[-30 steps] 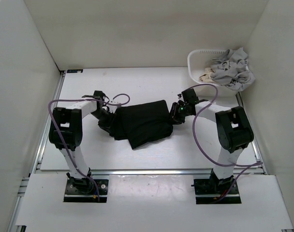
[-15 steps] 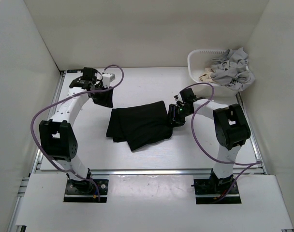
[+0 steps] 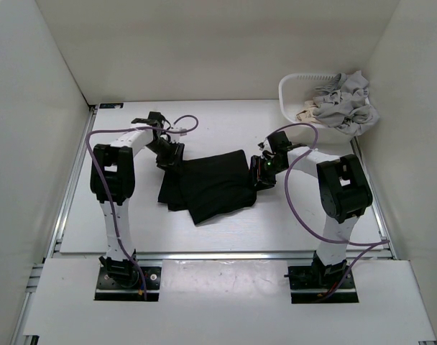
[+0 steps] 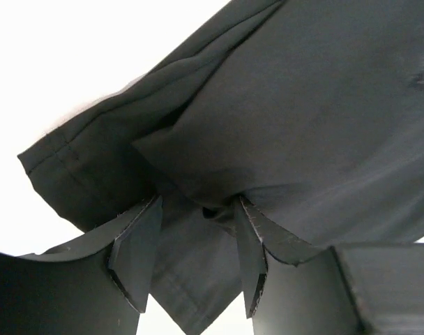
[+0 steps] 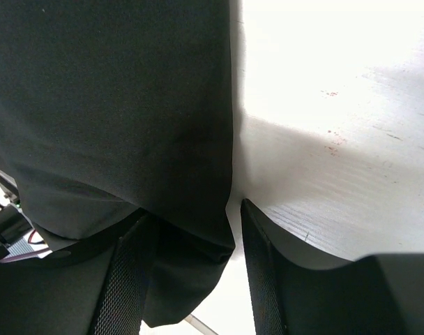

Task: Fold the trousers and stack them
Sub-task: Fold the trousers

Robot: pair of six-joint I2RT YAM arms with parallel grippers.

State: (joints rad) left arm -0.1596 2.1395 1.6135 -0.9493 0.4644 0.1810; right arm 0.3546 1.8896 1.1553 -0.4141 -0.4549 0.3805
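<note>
The black trousers [image 3: 213, 184] lie folded in a rough rectangle on the middle of the white table [image 3: 226, 129]. My left gripper [image 3: 171, 155] is at their far-left corner. In the left wrist view the left gripper [image 4: 198, 206] is open, its fingers [image 4: 137, 258] apart with the trousers' hemmed corner [image 4: 191, 279] lying between them. My right gripper [image 3: 262, 171] is at the trousers' right edge. In the right wrist view the right gripper [image 5: 196, 213] is open and straddles the folded edge [image 5: 191, 230], with a gap beside its right finger [image 5: 257, 265].
A white basket [image 3: 287, 97] stands at the back right, holding light grey garments [image 3: 344, 100] and a beige cloth [image 3: 305, 113]. White walls enclose the table on three sides. Purple cables loop off both arms.
The left arm swung from the trousers' left edge out to the far left, then came back to their far-left corner. The right arm and the trousers have stayed put.
</note>
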